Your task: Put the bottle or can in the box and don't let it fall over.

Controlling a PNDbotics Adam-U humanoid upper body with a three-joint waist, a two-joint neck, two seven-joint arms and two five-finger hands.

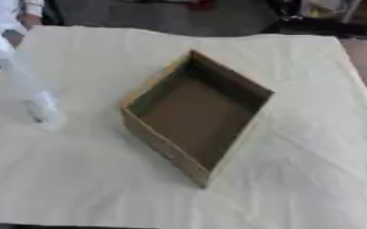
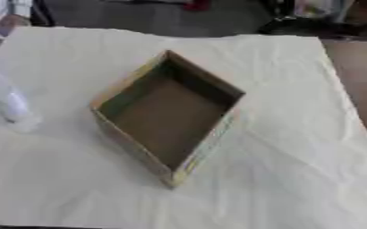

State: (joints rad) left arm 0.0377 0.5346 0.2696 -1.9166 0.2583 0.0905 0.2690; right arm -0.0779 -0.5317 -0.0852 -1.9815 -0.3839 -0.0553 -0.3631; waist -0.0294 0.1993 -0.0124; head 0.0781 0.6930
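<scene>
Here, an open brown cardboard box (image 1: pixel 196 117) sits near the middle of a table covered with a creased cream-white cloth (image 1: pixel 296 170), turned so that one corner points toward the camera and the opposite corner points to the far edge. Its walls stand upright and its inside shows only a bare brown floor. At the left side of the table a pale, translucent, elongated shape (image 1: pixel 26 85) slants down from the upper left corner to a rounded end just above the cloth; it is too blurred to say whether it is a clear plastic bottle, and too blurred to say whether it stands, tilts or is being carried. It lies well apart from the box, to the box's left, with bare cloth between them. Neither of the robot's hands can be made out in either view, so nothing can be said about how their fingers are set or how the arms are posed. Beyond the far edge of the table lies a dark floor (image 1: pixel 163 15), with a person's sleeve at the upper left corner.
</scene>
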